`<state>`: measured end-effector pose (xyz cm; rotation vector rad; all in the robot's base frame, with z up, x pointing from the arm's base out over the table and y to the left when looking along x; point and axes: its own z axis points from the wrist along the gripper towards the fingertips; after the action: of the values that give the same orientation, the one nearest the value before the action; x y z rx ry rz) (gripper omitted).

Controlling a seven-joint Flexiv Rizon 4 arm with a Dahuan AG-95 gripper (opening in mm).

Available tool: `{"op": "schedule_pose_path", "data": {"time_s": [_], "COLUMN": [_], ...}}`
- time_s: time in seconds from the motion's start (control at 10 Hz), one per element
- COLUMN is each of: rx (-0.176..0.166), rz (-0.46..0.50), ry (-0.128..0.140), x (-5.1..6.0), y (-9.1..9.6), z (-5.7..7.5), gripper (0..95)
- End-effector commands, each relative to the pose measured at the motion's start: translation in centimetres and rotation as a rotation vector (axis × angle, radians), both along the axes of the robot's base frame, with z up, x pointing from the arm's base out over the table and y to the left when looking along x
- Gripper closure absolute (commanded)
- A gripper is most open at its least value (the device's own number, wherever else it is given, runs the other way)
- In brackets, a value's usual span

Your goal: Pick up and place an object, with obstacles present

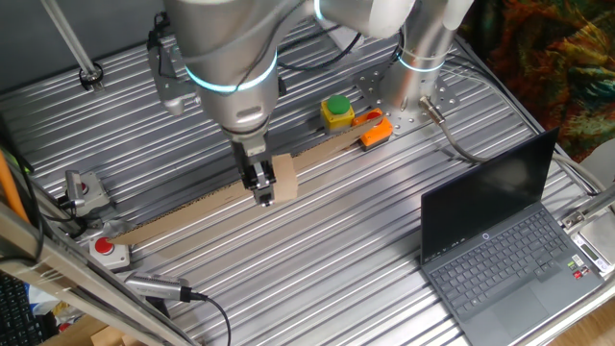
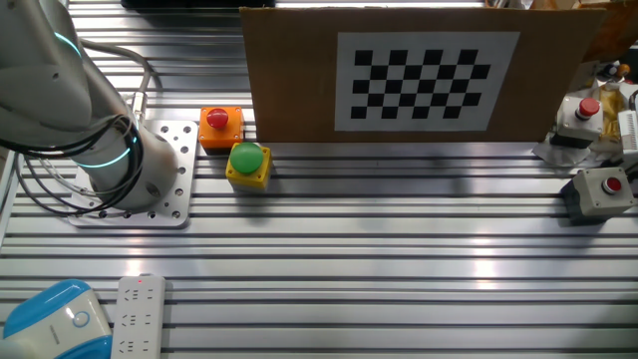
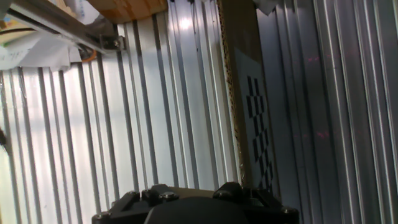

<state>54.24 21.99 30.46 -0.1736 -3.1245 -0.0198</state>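
Your desk [image 1: 365, 231] is ribbed, brushed metal that throws bright, glossy streaks. The arm [image 1: 226, 48] above it wears a smooth satin-grey shell. The small block [image 1: 282, 177] looks like pale, matt wood, plain on every face you can see. The upright board [image 2: 299, 80] is matt brown cardboard with a rough corrugated edge, and a flat printed paper checker sheet [image 2: 427, 80] lies on its face. The button boxes [image 2: 247, 165] look like smooth, glossy plastic. The laptop [image 1: 509, 250] is matt dark grey.
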Motion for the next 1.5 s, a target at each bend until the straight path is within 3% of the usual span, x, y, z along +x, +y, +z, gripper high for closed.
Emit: {"op": "schedule_pose_path", "data": {"time_s": [0.1,0.7,1.2,1.5], "rx": [-0.006,-0.028,-0.037,-0.046], "rz": [-0.005,-0.031,-0.034,-0.041], "ry": [0.016,0.012,0.017,0.014], "x": [0.4,3.1,3.7,3.8], "y": [0.0,1.2,1.0,1.0], "z": [-0.4,-3.5,-5.3,-5.6], "gripper": [95.0,95.0,95.0,95.0]}}
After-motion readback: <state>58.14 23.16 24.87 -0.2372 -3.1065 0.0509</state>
